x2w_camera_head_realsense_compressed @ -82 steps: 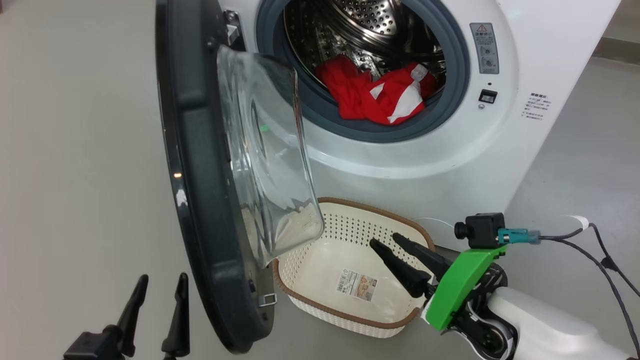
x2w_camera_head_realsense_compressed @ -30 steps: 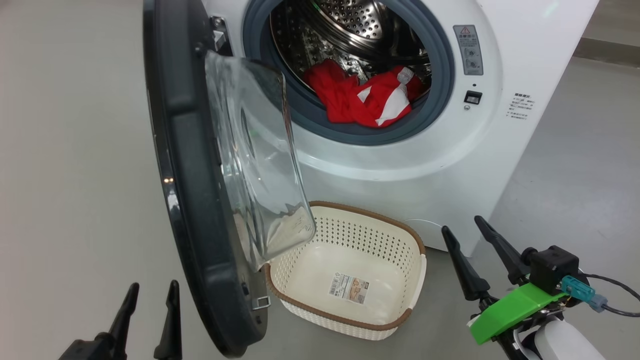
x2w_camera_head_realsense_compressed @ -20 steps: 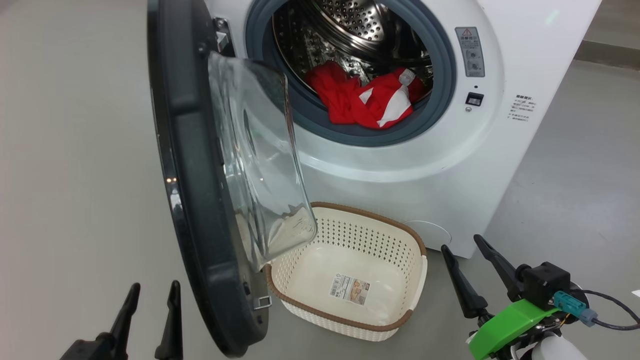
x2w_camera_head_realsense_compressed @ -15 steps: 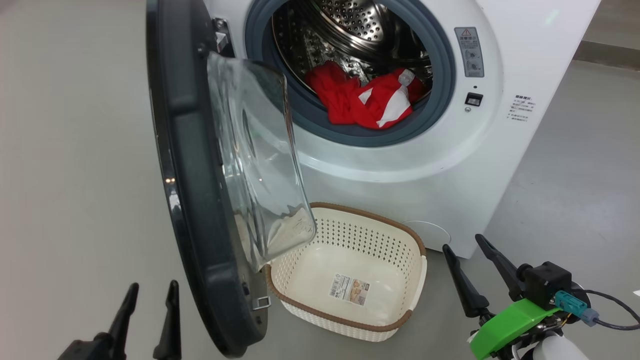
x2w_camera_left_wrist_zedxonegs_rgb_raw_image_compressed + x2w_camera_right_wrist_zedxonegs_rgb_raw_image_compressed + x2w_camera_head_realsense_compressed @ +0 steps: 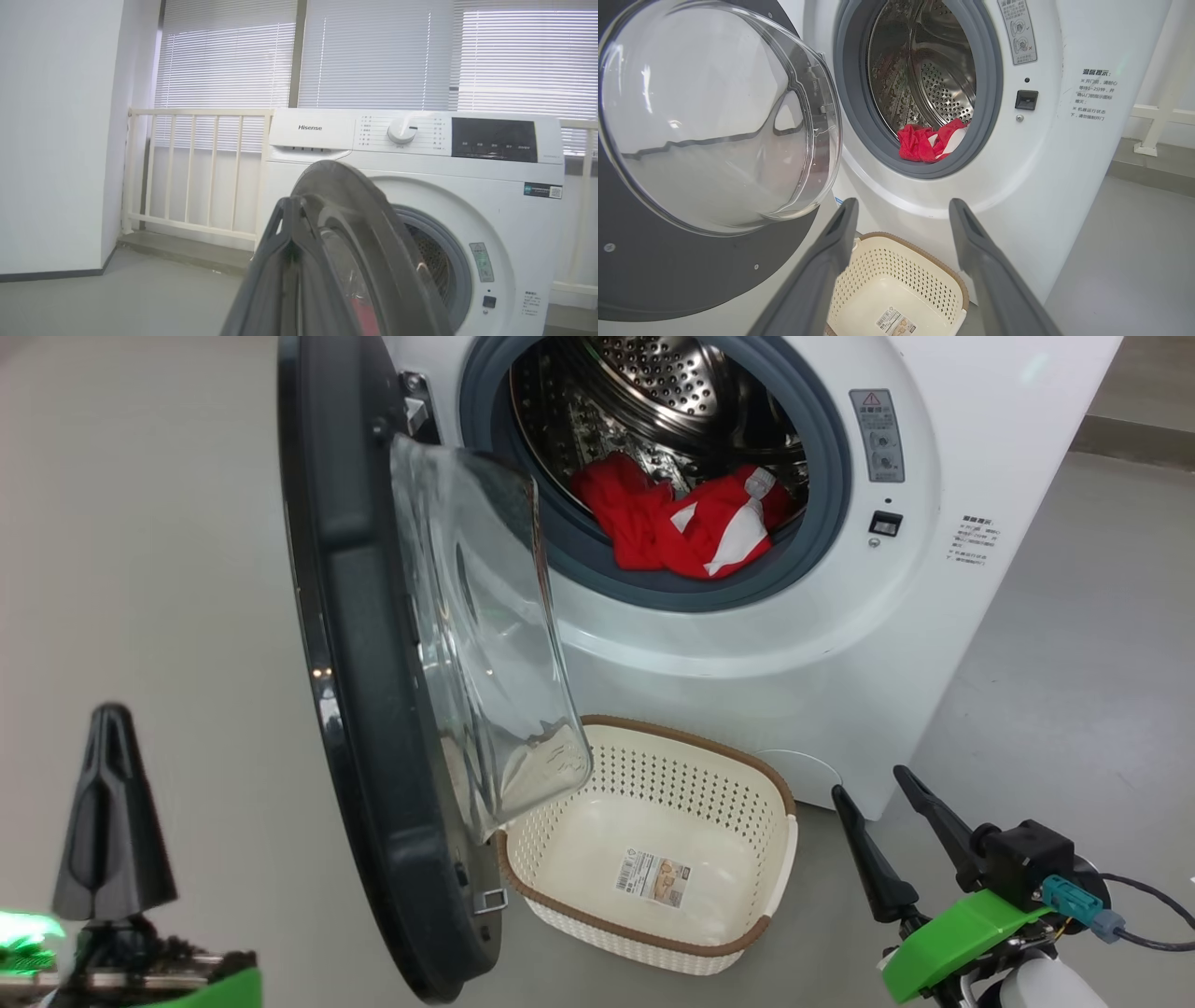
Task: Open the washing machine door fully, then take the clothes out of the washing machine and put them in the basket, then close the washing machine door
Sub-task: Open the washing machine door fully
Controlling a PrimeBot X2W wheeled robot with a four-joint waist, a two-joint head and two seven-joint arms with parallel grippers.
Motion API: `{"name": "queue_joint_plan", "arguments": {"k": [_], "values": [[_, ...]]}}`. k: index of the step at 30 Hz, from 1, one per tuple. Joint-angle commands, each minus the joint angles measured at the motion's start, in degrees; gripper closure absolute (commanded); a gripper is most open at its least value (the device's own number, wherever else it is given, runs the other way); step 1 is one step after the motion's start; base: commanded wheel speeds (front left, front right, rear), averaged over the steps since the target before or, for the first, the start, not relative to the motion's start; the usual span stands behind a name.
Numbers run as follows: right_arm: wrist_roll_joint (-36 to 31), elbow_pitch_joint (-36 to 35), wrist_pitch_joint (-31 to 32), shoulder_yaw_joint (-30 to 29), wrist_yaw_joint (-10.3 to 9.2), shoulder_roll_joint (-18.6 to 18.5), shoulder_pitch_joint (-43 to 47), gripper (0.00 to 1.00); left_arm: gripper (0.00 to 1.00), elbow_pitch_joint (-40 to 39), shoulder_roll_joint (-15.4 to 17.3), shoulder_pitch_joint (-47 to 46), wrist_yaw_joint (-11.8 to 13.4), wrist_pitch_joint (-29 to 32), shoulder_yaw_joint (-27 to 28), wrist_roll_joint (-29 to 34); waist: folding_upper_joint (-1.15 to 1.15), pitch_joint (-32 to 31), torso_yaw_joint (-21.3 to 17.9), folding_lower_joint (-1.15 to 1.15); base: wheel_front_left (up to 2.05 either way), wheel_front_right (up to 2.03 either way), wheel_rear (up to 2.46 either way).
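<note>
The washing machine [image 5: 840, 635] has its door [image 5: 345, 663] swung out, edge-on to me, with the glass bowl [image 5: 485, 635] facing the drum. The red and white clothes [image 5: 681, 527] lie at the front of the drum. The cream basket [image 5: 653, 775] sits empty on the floor below the opening. My left gripper [image 5: 107, 719] is raised at the lower left, outside the door, shut on nothing. My right gripper [image 5: 873, 784] is open, low beside the basket's right. The right wrist view shows the right gripper [image 5: 903, 205], the clothes [image 5: 929, 142] and the basket [image 5: 901, 280]. The left wrist view shows the left gripper [image 5: 292, 205] before the door's edge [image 5: 364, 219].
A black cable [image 5: 1144, 896] trails from my right wrist across the grey floor. A white railing [image 5: 201, 172] and a raised ledge stand behind the machine, with a white wall [image 5: 56, 140] on its left. Open floor lies left of the door.
My left gripper has risen from the bottom edge and closed its fingers together. My right gripper has shifted sideways. Door, clothes and basket stay as they were.
</note>
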Motion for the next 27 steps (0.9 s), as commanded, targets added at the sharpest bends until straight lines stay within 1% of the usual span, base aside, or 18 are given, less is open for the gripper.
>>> {"name": "queue_joint_plan", "arguments": {"k": [1, 3, 4, 5, 7, 11, 14, 18, 19, 20, 21, 27], "values": [[-0.5, -1.7, -0.5, 0.8, 0.36, -0.4, -0.2, 0.0, 1.0, -4.8, 0.6, -1.7, 0.5, -0.3, 0.1, -0.5, 0.0, 0.0, 0.0, 0.0, 0.0, 0.0, 0.0], [-0.6, -1.9, -0.5, 0.5, 0.36, -0.4, -0.2, 0.0, 1.0, -8.9, 0.6, -1.0, 0.9, -0.3, -3.3, -1.0, 0.0, 0.0, 0.0, 0.0, 0.0, 0.0, 0.0], [-0.8, -2.1, -0.5, 0.3, 0.36, -0.3, -0.1, 0.0, 1.0, -11.0, 0.6, 0.3, 1.3, -0.3, -8.0, -1.1, 0.0, 0.0, -0.1, 0.0, 0.0, 0.0, 0.0], [-0.9, -2.1, -0.5, 0.3, 0.36, -0.2, -0.1, 0.0, 1.0, -11.3, 0.6, 1.1, 1.3, -0.3, -10.4, 0.0, 0.0, 0.0, -0.2, 0.0, 0.0, 0.0, 0.0], [-1.0, -2.2, -0.5, 0.2, 0.36, -0.2, -0.2, 0.0, 1.0, -11.3, 0.6, 2.0, 1.6, -0.3, -15.0, 0.0, 0.0, 0.1, -0.2, 0.0, 0.0, 0.0, 0.0], [-1.2, -2.4, -0.5, 0.0, 0.36, -0.1, -0.4, 0.0, 1.0, -8.0, 0.6, 3.3, 1.4, -0.3, -23.4, -0.1, 0.0, 0.5, -0.2, 0.0, 0.0, 0.0, 0.0], [-1.4, -2.7, -0.5, -0.1, 0.36, -0.1, -0.7, 0.0, 1.0, -3.2, 0.6, 4.1, 1.8, -0.3, -27.6, -1.6, 0.0, 0.6, -0.4, 0.0, 0.0, 0.0, 0.0], [-1.6, -3.1, -0.5, -0.4, 0.36, 0.1, -0.9, 0.0, 1.0, 4.3, 0.6, 4.1, 3.4, -0.3, -30.2, -3.3, 0.0, 0.6, -0.7, 0.0, 0.0, 0.0, 0.0], [-1.6, -3.1, -0.5, -0.4, 0.36, 0.1, -0.9, 0.0, 1.0, 4.3, 0.6, 4.1, 3.4, -0.3, -30.2, -3.3, 0.0, 0.6, -0.7, 0.0, 0.0, 0.0, 0.0], [-1.6, -3.2, -0.5, -0.4, 0.36, 0.1, -0.9, 0.0, 1.0, 7.7, 0.6, 3.8, 4.4, -0.3, -30.5, -4.1, 0.0, 0.6, -0.8, 0.0, 0.0, 0.0, 0.0], [-1.6, -3.2, -0.5, -0.4, 0.36, 0.1, -0.9, 0.0, 1.0, 7.7, 0.6, 3.8, 4.4, -0.3, -30.5, -4.1, 0.0, 0.6, -0.8, 0.0, 0.0, 0.0, 0.0], [-1.6, -3.6, -0.5, -0.5, 0.36, 0.2, -0.8, 0.0, 1.0, 13.7, 0.6, 2.1, 5.8, -0.3, -29.5, -5.9, 0.0, 0.5, -0.7, 0.0, 0.0, 0.0, 0.0]]}}
